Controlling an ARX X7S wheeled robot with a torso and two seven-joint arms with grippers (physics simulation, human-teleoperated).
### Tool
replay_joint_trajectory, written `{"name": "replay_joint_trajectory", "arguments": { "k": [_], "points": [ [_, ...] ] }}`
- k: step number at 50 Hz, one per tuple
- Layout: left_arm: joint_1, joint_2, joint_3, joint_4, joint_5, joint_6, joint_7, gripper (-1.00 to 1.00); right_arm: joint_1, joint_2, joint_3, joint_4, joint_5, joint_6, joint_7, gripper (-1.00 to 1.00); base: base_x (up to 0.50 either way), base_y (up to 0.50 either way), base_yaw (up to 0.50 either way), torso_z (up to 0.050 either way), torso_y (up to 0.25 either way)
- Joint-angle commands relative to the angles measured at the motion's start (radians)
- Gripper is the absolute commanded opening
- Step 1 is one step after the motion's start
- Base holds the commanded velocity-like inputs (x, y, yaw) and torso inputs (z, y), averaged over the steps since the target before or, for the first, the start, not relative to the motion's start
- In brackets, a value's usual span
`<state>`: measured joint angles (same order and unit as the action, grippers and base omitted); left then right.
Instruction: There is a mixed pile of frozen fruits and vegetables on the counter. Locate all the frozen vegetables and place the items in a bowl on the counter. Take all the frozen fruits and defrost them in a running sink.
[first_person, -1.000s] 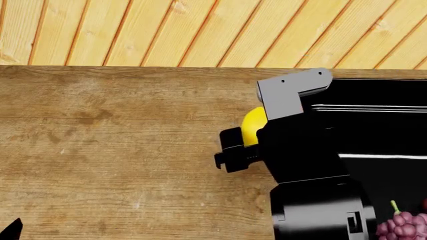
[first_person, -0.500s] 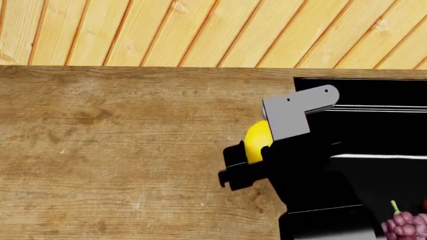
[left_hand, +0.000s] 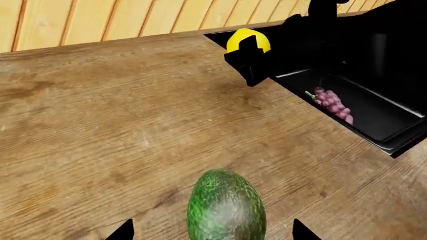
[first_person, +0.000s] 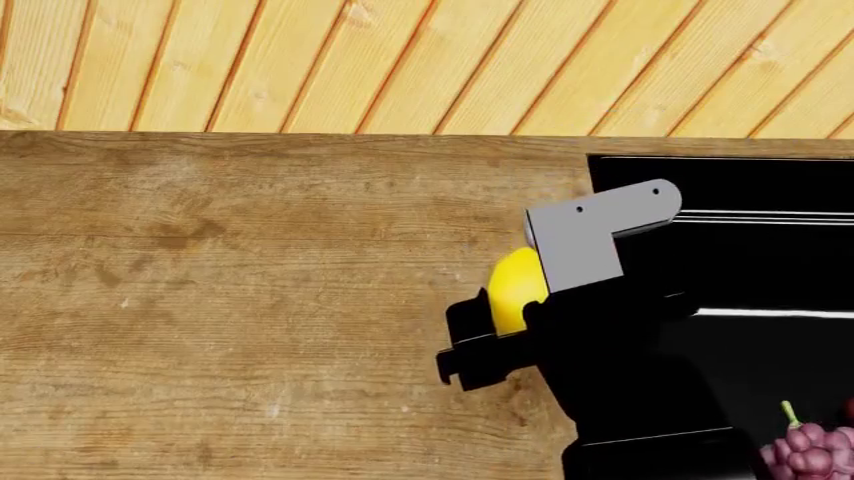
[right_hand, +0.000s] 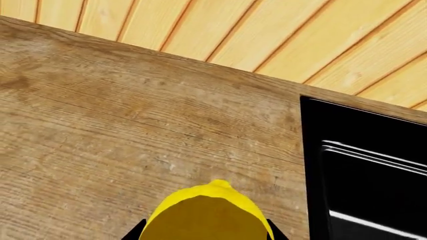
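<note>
A: Nearest your left wrist camera, what do you log?

B: Your left gripper has its 2 dark fingertips spread apart either side of a dark green, rough-skinned oval vegetable. Contact between tips and vegetable cannot be told. It sits over the light brown wood-grain counter, well apart from the sink.

A: And your right arm?

B: Your black right gripper is clamped on the bright yellow lemon; in the right wrist view the lemon fills the space between the fingers. It is held above the counter, just beside the left edge of the glossy black recessed sink, not over the basin.

A: Anything in the sink?

B: 1 pinkish-purple grape bunch with a green stem lies in the basin, seen also from the left wrist. A dark red speck beside it is too small to identify.

A: Farthest?

B: The pale vertical wood-plank wall behind the counter.
</note>
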<state>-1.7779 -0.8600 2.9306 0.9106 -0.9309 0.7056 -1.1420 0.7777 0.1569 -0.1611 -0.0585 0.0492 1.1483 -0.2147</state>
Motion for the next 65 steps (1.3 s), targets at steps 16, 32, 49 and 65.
{"name": "replay_joint_trajectory", "arguments": {
  "k": [16,32,49,65],
  "points": [
    [0.009,0.202,-0.116,-0.144,-0.263,0.06,0.127,1.0,-0.051,-0.02,0.005,0.027,0.006,-0.064,-0.007,-1.0,0.0,0.0,0.0,0.0,0.0],
    [0.125,0.308,-0.165,-0.26,-0.356,0.029,0.138,1.0,-0.076,-0.012,0.019,0.029,0.026,-0.083,-0.006,-1.0,0.0,0.0,0.0,0.0,0.0],
    [0.107,0.292,-0.185,-0.215,-0.324,-0.01,0.07,-1.0,-0.095,-0.004,0.045,0.007,0.047,-0.085,0.002,-1.0,0.0,0.0,0.0,0.0,0.0],
    [-0.187,0.049,-0.117,-0.051,-0.238,-0.061,0.022,-1.0,-0.234,0.107,0.062,-0.46,0.016,0.002,0.034,-1.0,0.0,0.0,0.0,0.0,0.0]
  ]
}}
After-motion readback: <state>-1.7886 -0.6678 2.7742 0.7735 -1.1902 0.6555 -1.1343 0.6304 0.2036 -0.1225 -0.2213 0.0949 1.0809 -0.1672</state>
